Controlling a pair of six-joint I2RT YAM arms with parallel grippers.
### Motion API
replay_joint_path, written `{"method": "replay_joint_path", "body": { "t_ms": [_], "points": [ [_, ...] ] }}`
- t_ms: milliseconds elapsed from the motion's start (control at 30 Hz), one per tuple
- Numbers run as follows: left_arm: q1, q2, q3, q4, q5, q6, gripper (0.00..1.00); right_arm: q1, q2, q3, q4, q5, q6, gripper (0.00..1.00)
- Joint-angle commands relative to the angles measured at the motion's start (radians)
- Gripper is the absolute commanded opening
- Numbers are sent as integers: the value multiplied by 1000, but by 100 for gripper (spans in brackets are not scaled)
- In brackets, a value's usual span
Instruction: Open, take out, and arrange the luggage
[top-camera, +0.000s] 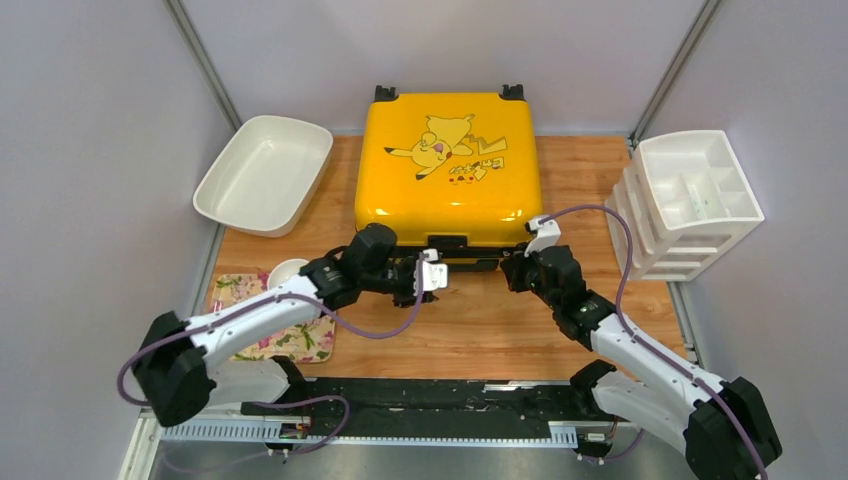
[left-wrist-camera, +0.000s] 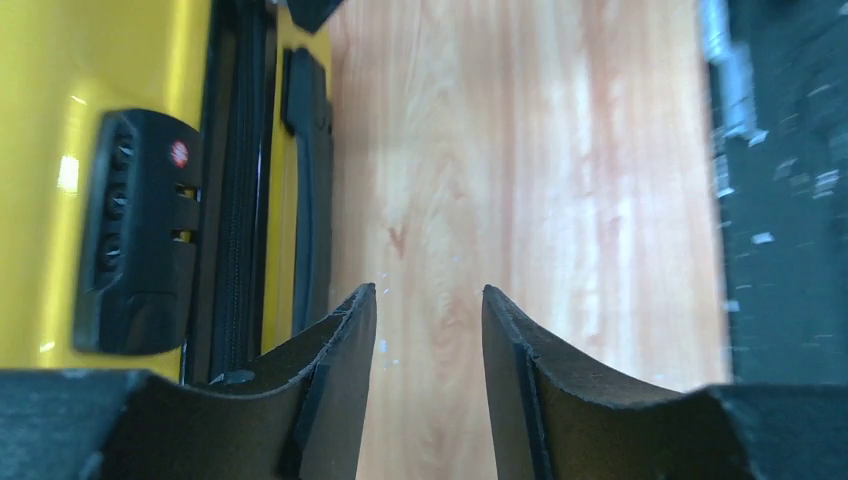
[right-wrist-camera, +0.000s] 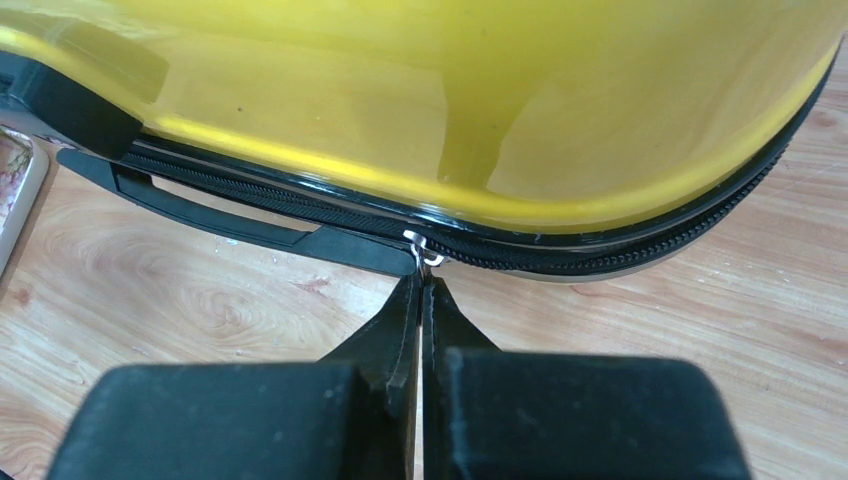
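The luggage (top-camera: 450, 165), a yellow hard-shell suitcase with a cartoon print, lies flat and closed at the back middle of the table, wheels at the far side. My left gripper (top-camera: 432, 272) hovers open just off its near edge, beside the black combination lock (left-wrist-camera: 140, 230) and carry handle (left-wrist-camera: 310, 180). Only bare wood shows between its fingers (left-wrist-camera: 428, 292). My right gripper (right-wrist-camera: 422, 280) is shut on the small silver zipper pull (right-wrist-camera: 427, 250) at the near side of the luggage (right-wrist-camera: 450, 90), right of the handle (right-wrist-camera: 230, 205). The black zipper runs on to the right.
A white oval basin (top-camera: 262, 172) leans at the back left. A white compartment organiser (top-camera: 690, 200) stands at the right. A floral mat (top-camera: 275, 320) with a white cup (top-camera: 287, 272) lies front left under my left arm. A black rail (top-camera: 430, 400) runs along the near edge.
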Motion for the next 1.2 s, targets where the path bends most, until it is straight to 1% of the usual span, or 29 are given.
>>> {"method": "replay_joint_path", "body": {
  "t_ms": [0, 67, 100, 200, 233, 267, 333, 367, 500, 533, 633, 900, 1033, 1167],
  "points": [
    [68, -179, 16, -165, 143, -181, 51, -7, -61, 22, 35, 33, -18, 0],
    [143, -207, 4, -160, 82, -268, 51, -7, -76, 5, 32, 39, -20, 0],
    [229, -223, 3, -159, 63, -296, 51, -7, -82, 2, 32, 42, -22, 0],
    [386, -223, 3, -130, 30, -402, 52, -7, -82, 3, 36, 41, -32, 0],
    [483, -223, 3, -114, 22, -428, 52, -7, -76, 5, 39, 28, -34, 0],
    [527, -221, 4, -75, 19, -489, 52, -7, -70, 8, 47, 12, -34, 0],
    [628, -210, 1, -33, 34, -544, 53, -4, -44, 14, 53, -5, -31, 0],
    [644, -204, 1, -16, 25, -566, 53, -2, -35, 20, 62, -21, -29, 0],
    [655, -168, -17, 16, 23, -577, 53, 24, -9, 26, 107, -59, -40, 0],
    [656, -161, -20, 24, 28, -612, 53, 50, -3, 29, 111, -62, -46, 0],
    [656, -134, -45, 54, 54, -657, 53, 99, 14, 45, 122, -44, -58, 0],
    [655, -117, -96, 127, 105, -750, 51, 211, 66, 72, 147, 51, -55, 0],
    [645, -112, -115, 150, 103, -792, 50, 274, 150, 115, 173, 94, -48, 0],
    [612, -105, -128, 154, 100, -812, 46, 323, 215, 199, 180, 129, -43, 0]
  ]
}}
